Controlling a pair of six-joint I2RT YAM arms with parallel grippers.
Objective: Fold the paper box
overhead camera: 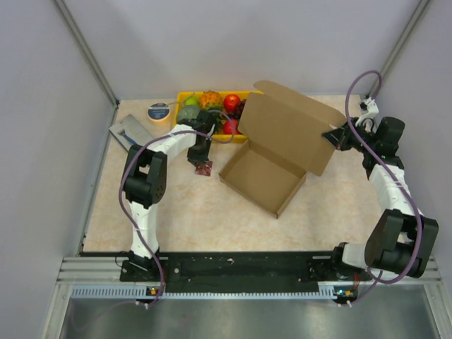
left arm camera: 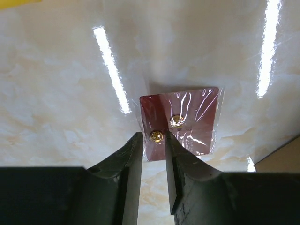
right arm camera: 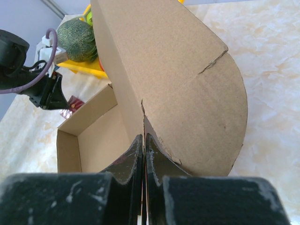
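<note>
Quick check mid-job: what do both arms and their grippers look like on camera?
The left arm and right arm have white links joined by chunky black joint housings, each with a looping purple cable. The left gripper and right gripper have glossy black tapered fingers; the right's body shows pale scuffs.

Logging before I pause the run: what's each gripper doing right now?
Left gripper: open, jaws narrowed around an edge of the red packet.
Right gripper: closed on the paper box, at its lid flap.
</note>
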